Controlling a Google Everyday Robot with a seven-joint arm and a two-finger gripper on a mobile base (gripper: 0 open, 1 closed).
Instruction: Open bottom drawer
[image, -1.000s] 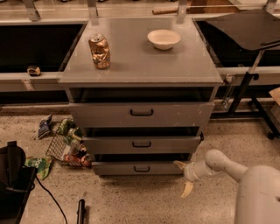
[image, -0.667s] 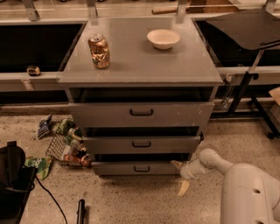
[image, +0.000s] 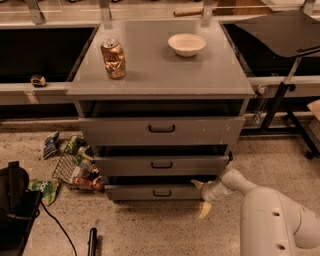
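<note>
The grey cabinet (image: 160, 75) has three drawers. The bottom drawer (image: 135, 192) is the narrowest front, with a small black loop handle (image: 161, 192) at its centre, and it stands out slightly from the cabinet. My gripper (image: 201, 197) is at the drawer's right end, low near the floor. Its fingers are spread: the upper fingertip (image: 196, 184) is at the drawer's top right corner and the lower one (image: 204, 210) hangs below the front. It holds nothing. My white arm (image: 270, 215) comes in from the lower right.
A soda can (image: 114, 59) and a white bowl (image: 186, 44) stand on the cabinet top. A wire basket with snack packets (image: 75, 167) lies on the floor to the left of the drawers. A black object with a cable (image: 12, 200) is at lower left. A black table stand (image: 280, 100) is to the right.
My gripper has moved a little left and down, still at the right end of the bottom drawer. The arm has followed it in.
</note>
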